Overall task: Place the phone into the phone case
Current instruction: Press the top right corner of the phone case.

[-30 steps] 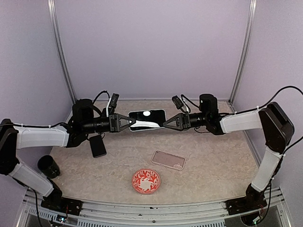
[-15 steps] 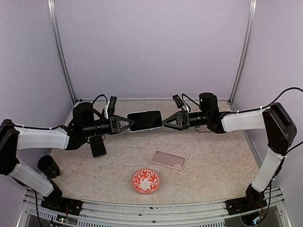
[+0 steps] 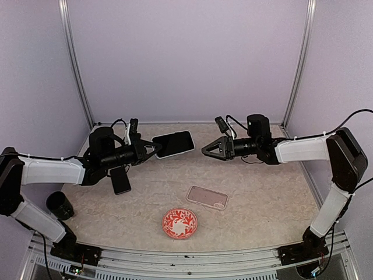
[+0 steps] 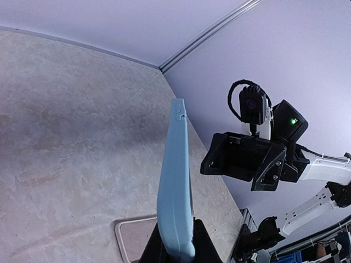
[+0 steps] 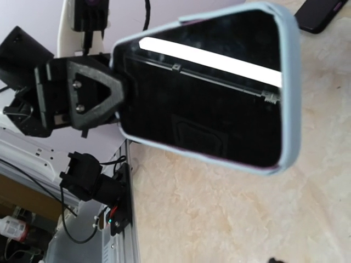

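Top external: left tool (image 3: 152, 149) pinches phone (image 3: 173, 144) by one short end, aloft over table (image 3: 262, 192). Right tool (image 3: 205, 150) spread, clear of far end. Phone case (image 3: 207, 197): open side unclear, as is whether it is on the phone. Phone looks stiff, glossy, likely slippery; you'd best grip across long edges, mid-body.

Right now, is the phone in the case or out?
Unclear: the left gripper holds the phone in the air, but the views don't settle whether it is in its case.

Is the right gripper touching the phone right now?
Apart. The top view shows bare table between the right gripper and the phone, which the left gripper holds.
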